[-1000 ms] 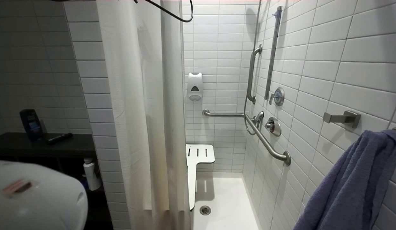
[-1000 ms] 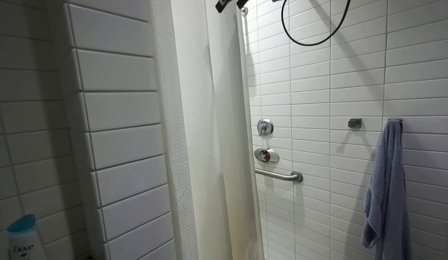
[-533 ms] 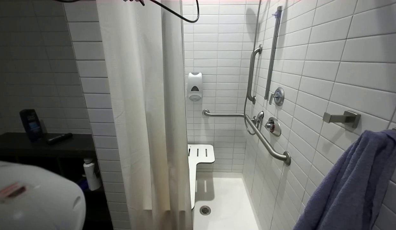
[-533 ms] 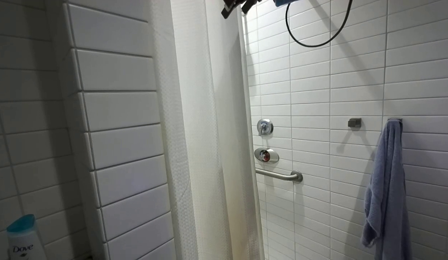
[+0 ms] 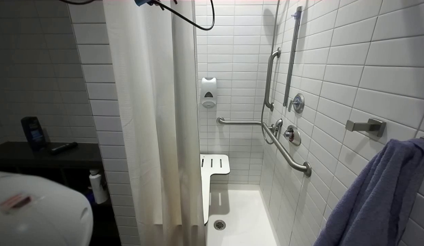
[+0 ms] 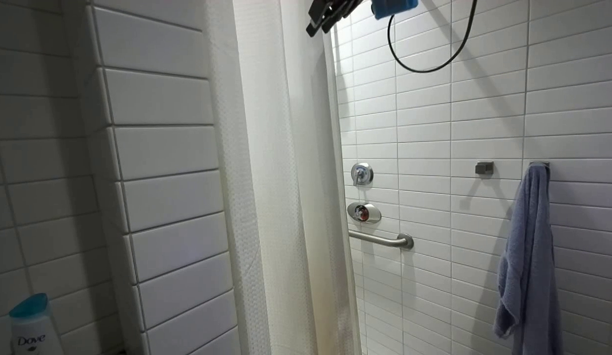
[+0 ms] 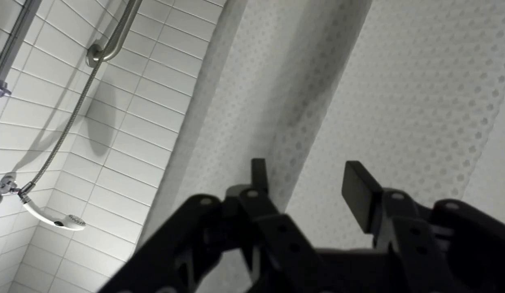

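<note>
My gripper [image 7: 305, 175] is open, with a wide gap between its two black fingers. Nothing solid is between the pads [image 7: 356, 195]. The white dotted shower curtain [image 7: 419, 106] fills most of the wrist view behind the fingers; I cannot tell whether they touch it. In an exterior view the gripper [image 6: 319, 29] hangs at the top edge in front of the curtain's upper right part [image 6: 281, 172]. Behind it is a blue part [image 6: 394, 6]. In an exterior view only bits of the arm show at the top, before the curtain [image 5: 157, 119].
Beyond the curtain are a grab bar [image 5: 283, 150], a shower seat [image 5: 217, 164], a soap dispenser [image 5: 208, 93] and a hand shower [image 7: 53, 215] on its hose. A blue towel [image 5: 375, 198] hangs at the right. A black cable [image 6: 424, 71] loops below the arm. A Dove bottle [image 6: 34, 325] stands lower left.
My gripper has come down further into the exterior views, with the blue part now showing. The cable loop has dropped a little. The curtain's free edge sways slightly.
</note>
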